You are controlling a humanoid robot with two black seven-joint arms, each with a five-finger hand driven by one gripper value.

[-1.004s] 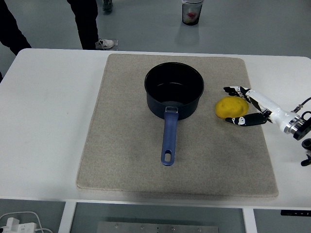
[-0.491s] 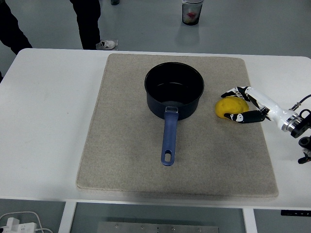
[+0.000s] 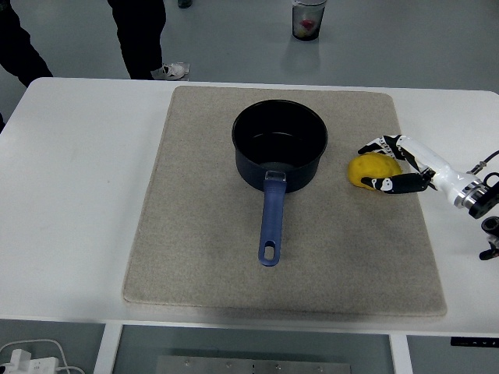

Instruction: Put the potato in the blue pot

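On the beige mat (image 3: 195, 234), the right robot hand (image 3: 396, 165) grasps the potato (image 3: 369, 169) beside the blue pot (image 3: 279, 145).

Bright, even overhead light, soft faint shadows, sharp focus, no glare.

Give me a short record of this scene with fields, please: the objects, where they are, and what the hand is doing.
potato: yellow, on the mat, right of the pot, not in it
pot: dark blue, on the mat centre, nothing seen inside, handle points to the near edge
mat: beige, on the white table
right hand: at the potato, fingers around its right side, potato not lifted
left hand: not in view
person: legs at the top left
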